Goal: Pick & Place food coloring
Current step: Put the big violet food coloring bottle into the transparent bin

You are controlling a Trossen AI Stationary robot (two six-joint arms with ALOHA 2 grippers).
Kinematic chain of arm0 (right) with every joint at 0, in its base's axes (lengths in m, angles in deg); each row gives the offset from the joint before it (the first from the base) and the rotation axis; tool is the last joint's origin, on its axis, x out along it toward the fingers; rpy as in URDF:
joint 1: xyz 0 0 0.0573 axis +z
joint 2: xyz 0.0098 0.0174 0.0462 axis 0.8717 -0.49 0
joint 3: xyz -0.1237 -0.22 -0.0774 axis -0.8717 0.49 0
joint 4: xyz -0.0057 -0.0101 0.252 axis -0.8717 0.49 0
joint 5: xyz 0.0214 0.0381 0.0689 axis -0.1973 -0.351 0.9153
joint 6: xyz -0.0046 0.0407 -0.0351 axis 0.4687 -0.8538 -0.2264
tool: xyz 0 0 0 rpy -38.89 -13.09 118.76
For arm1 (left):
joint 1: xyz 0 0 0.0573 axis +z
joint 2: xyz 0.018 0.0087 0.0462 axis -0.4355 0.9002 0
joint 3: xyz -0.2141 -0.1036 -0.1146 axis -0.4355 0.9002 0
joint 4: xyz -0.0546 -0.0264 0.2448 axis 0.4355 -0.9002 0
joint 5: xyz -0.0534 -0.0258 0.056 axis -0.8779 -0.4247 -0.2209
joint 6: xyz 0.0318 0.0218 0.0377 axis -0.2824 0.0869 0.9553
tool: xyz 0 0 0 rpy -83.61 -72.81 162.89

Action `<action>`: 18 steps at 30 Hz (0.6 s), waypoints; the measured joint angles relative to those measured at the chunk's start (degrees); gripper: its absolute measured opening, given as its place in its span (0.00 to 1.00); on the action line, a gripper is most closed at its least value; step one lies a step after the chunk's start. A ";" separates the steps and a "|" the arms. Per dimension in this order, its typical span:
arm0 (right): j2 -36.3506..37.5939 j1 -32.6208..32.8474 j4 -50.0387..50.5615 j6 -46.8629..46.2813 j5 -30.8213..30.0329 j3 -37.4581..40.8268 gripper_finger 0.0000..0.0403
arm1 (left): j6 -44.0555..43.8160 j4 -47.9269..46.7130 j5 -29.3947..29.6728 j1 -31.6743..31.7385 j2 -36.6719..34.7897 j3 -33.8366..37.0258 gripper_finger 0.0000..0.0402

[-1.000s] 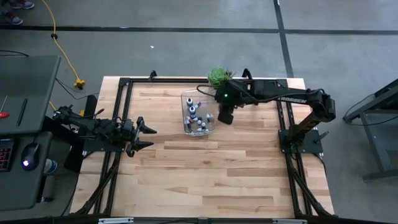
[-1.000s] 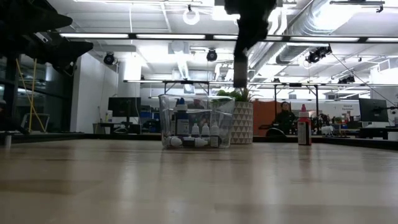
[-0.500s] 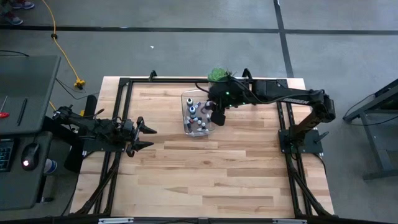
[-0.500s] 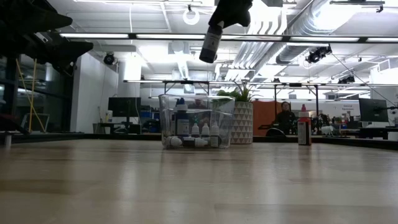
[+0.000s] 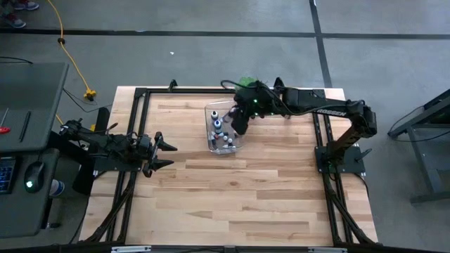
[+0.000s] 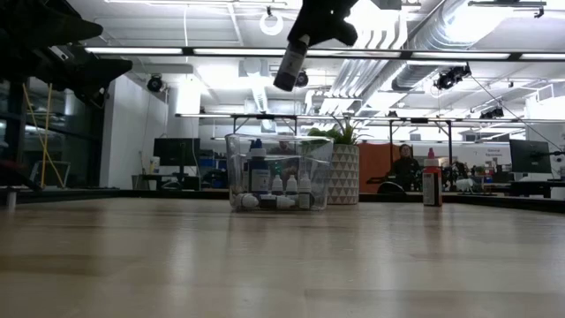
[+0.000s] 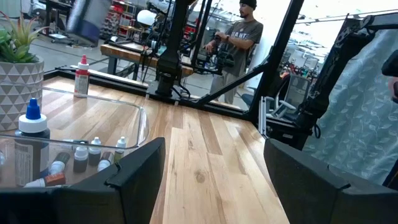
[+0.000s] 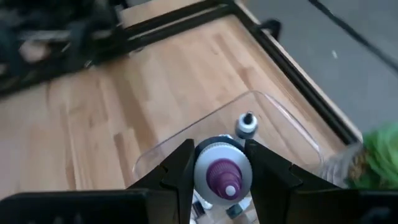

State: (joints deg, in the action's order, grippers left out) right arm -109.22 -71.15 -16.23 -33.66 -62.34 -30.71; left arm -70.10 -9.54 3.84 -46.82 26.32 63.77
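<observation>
Purple-capped bottle carried over the bin

The right gripper (image 5: 240,121), clamped on a purple-capped food coloring bottle (image 8: 222,172), has swung from beside the clear bin (image 5: 210,143) to above it, upper centre of the high view, so a drop looks close. The left gripper (image 5: 163,152) waits at centre left, fingers apart.

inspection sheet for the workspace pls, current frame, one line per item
Surface: wooden table, black frame on it.
Job's things: small dropper bottles in clear bin; purple-capped bottle held above the bin; red-capped bottle standing apart.
Clutter: potted plant behind bin.
Hands: right hand shut on purple-capped bottle; left hand open, idle at left edge.
Cables: yellow cable on floor.
Surroundings: desk with mouse; person in the room.
</observation>
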 joint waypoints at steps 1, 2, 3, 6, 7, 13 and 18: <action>-0.34 -0.29 -0.16 -2.11 -0.46 -0.04 0.28 | 0.00 0.00 -0.01 -0.01 0.00 0.00 0.68; -0.82 -0.56 -0.51 -3.92 -0.77 -0.04 0.28 | 0.00 0.00 0.00 0.01 0.00 0.00 0.68; -1.20 -0.65 -0.99 -5.51 -1.38 -0.04 0.28 | 0.00 0.00 -0.01 0.01 0.02 0.00 0.68; -2.32 -0.85 -2.32 -11.16 -3.82 -0.04 0.28 | 0.00 0.00 0.01 0.00 0.00 0.00 0.68; -2.81 -0.80 -2.68 -13.06 -5.01 -0.07 0.28 | 0.00 0.00 0.00 0.00 0.00 0.00 0.68; -6.00 -1.45 -2.39 -17.77 -11.62 -0.15 0.28 | 0.00 0.00 0.01 -0.01 0.00 0.00 0.68; -9.88 -2.31 -2.77 -15.37 -12.68 -0.15 0.28 | 0.00 0.00 0.00 -0.01 0.01 0.00 0.68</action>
State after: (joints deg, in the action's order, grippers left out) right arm -119.10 -73.45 -19.00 -49.03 -75.01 -30.86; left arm -70.10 -9.54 3.84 -46.83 26.33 63.77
